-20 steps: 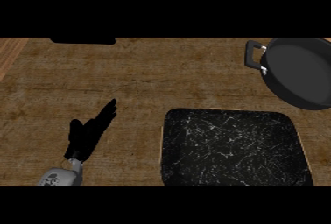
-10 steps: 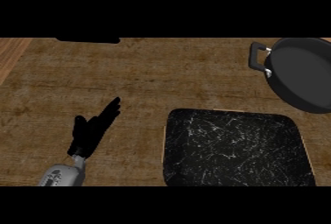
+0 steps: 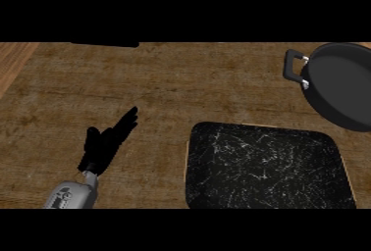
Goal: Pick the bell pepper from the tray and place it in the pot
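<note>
Left hand [image 3: 109, 142] over the wooden surface [image 3: 181, 83], fingers straight and released, grasping nothing, just left of the dark tray [image 3: 268, 166]. Right hand nowhere in view. No bell pepper visible on the tray or elsewhere, possibly out of view. Pot [image 3: 340, 83] at upper right, apparently bare inside, nothing blocking the way to it

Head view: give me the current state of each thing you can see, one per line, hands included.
left hand: open, fingers straight, over the counter left of the tray, holding nothing.
right hand: not in view.
tray: flat on the counter, no bell pepper visible on it.
pot: upright at the right edge, lidless, nothing visible inside, partly cut off.
pot handle: points left, nothing touching it.
counter: wooden top.
</note>
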`<state>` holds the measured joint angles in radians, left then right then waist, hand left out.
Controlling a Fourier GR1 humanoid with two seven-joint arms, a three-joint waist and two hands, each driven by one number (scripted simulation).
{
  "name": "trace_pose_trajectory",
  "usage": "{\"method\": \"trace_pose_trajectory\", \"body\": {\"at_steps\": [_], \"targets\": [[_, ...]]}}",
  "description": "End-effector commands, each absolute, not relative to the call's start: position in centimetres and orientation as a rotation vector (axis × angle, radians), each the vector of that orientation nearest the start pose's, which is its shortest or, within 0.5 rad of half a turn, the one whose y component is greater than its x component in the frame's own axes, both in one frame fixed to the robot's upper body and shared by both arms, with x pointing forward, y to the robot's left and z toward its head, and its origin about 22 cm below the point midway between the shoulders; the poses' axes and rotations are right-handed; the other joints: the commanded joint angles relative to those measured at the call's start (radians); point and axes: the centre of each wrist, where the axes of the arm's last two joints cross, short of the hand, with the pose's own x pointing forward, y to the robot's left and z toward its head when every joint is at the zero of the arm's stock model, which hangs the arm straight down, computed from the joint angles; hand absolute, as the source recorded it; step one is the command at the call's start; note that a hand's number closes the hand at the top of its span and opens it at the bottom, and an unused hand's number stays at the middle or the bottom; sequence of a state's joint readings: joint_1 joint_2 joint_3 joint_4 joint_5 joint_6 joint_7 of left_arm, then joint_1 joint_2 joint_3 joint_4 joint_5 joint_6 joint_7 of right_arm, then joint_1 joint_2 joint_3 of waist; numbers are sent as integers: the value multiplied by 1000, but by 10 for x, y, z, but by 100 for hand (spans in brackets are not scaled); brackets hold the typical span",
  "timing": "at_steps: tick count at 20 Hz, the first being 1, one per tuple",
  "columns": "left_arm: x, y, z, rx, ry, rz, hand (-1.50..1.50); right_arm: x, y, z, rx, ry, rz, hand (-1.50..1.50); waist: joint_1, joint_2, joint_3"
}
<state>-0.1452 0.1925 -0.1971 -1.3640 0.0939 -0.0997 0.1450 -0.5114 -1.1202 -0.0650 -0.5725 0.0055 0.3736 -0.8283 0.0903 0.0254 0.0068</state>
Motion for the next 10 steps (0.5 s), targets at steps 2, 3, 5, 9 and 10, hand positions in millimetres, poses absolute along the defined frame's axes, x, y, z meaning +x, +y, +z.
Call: {"method": "trace_pose_trajectory", "body": {"at_steps": [2, 3, 5, 9, 10], "targets": [[275, 213, -9, -120, -1307, -355, 0, 306, -544, 202, -537, -1738, 901, 150, 10, 1, -2], [266, 223, -29, -107, -1288, -362, 0, 313, -538, 186, -550, -1734, 920, 150, -2, 2, -3], [277, 215, -6, -111, -1292, -358, 0, 325, -529, 194, -577, -1700, 989, 150, -1, -2, -2], [285, 227, -12, -86, -1295, -340, 0, 357, -496, 180, -564, -1699, 1072, 150, -21, -4, -4], [274, 202, -12, -113, -1300, -335, 0, 356, -500, 190, -594, -1658, 1124, 150, -12, -5, -3]]}}
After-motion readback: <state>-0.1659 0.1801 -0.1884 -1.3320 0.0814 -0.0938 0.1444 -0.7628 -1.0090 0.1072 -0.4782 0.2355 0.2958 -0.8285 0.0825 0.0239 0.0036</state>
